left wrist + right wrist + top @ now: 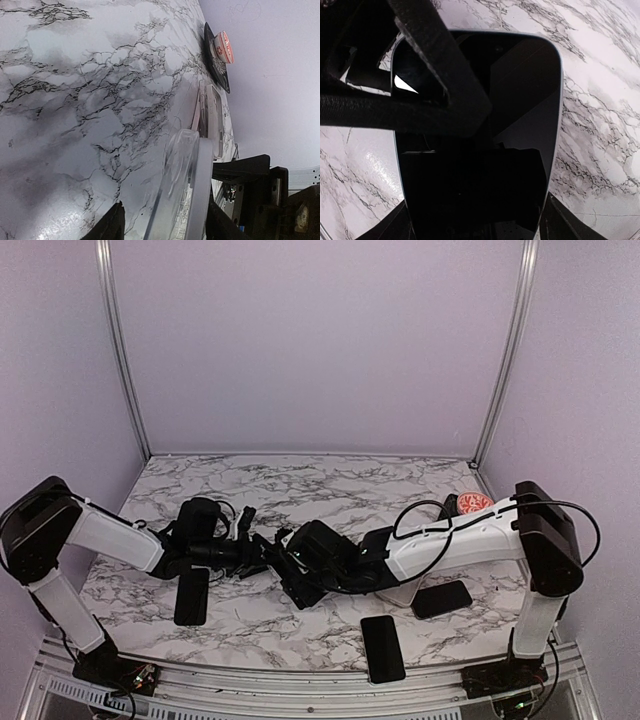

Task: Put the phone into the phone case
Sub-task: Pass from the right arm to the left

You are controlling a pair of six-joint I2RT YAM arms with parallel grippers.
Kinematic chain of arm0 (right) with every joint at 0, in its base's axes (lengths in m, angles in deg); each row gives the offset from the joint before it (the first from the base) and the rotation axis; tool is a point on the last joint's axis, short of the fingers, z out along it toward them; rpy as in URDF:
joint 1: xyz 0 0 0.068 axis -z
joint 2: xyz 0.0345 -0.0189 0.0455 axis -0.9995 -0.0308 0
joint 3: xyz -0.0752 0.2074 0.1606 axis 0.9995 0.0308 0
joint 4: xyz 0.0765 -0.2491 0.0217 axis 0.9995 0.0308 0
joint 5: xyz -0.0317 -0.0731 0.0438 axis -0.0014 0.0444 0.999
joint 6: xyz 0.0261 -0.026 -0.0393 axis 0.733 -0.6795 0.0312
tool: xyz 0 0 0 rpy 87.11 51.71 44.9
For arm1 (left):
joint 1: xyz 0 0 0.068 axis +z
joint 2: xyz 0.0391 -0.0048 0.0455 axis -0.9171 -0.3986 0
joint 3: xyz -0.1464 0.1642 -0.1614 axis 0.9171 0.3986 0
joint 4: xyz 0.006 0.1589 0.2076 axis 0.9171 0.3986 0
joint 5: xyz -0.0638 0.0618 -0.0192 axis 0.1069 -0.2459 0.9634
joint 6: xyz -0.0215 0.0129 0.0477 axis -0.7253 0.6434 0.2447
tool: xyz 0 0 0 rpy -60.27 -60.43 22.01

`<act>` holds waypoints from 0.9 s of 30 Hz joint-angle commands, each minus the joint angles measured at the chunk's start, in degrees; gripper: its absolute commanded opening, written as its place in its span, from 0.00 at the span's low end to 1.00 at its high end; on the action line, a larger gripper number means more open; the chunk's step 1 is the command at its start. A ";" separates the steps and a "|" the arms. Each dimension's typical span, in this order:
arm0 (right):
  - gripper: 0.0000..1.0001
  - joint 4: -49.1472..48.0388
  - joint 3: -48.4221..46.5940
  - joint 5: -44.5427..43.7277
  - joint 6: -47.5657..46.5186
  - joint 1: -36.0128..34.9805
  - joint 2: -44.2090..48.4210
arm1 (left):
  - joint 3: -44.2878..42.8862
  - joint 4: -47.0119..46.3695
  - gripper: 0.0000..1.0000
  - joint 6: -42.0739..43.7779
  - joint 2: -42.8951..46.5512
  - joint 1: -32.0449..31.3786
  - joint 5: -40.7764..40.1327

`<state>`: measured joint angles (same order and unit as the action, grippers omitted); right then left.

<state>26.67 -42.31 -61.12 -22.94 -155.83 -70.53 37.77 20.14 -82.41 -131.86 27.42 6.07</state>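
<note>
The phone (520, 90), black-screened with a pale rim, lies over the marble, and my right gripper (477, 225) is shut on its two long sides. The clear phone case (180, 175) stands on edge between the fingers of my left gripper (165, 227). One finger touches the case and a gap shows at the other, so the jaws are open around it. In the right wrist view, the left gripper's black fingers (435, 65) cross the phone's far end. From above, the left gripper (262, 552) and right gripper (290, 570) meet at the table's middle and hide phone and case.
Three dark phones lie flat on the table: one by the left arm (192, 595), one at the front edge (383, 648), and one under the right arm (441, 598). A red-pink round object on a dark base (470, 503) (224, 46) sits at the back right.
</note>
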 commanded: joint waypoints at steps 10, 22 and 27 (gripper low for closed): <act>0.41 -8.74 1.43 -2.64 -2.04 0.18 1.37 | -2.10 -3.46 0.28 1.64 -2.41 -1.47 1.48; 0.71 -11.41 2.53 -2.77 -2.40 0.64 -0.86 | -1.67 -3.46 0.08 6.60 -6.09 -2.12 3.04; 0.99 -14.19 5.77 0.30 -4.86 1.15 0.78 | -1.93 -0.80 0.07 11.42 -6.30 -2.35 2.36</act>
<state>18.34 -38.14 -61.80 -25.35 -155.41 -71.67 36.37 15.11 -76.62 -137.30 25.58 9.22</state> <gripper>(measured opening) 0.978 0.151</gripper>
